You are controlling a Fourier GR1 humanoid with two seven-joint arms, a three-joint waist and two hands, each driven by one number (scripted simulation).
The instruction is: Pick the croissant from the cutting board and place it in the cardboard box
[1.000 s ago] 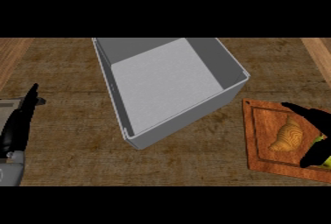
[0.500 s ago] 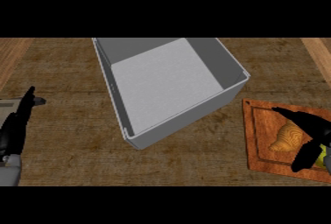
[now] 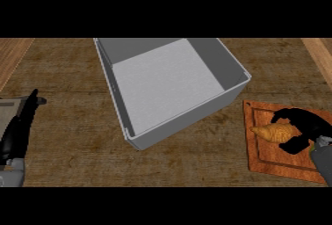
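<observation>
1. As we look steeply down on the brown, mottled wooden counter (image 3: 71,70), we see a large grey open-topped box (image 3: 224,61) standing across the upper middle of the view, turned at an angle, with nothing showing on its pale floor.
2. To the right of the box and apart from it, we find the reddish-brown rectangular wooden cutting board (image 3: 266,160), which has a groove running inside its edge.
3. We see the golden-brown croissant (image 3: 276,131) over the upper part of that board, its tapered tip pointing left toward the box; whether it rests on the wood or sits just off it, we cannot tell.
4. We see the black right hand (image 3: 308,125) curled round the croissant, with the fingers arching over the top and the thumb below, so that the pastry's right end is hidden.
5. Behind it, the grey right forearm (image 3: 322,160) enters at the lower right edge.
6. At the far left edge we note the black left hand (image 3: 19,127), resting with its fingers straight and pointing up, holding nothing and well apart from the box.
</observation>
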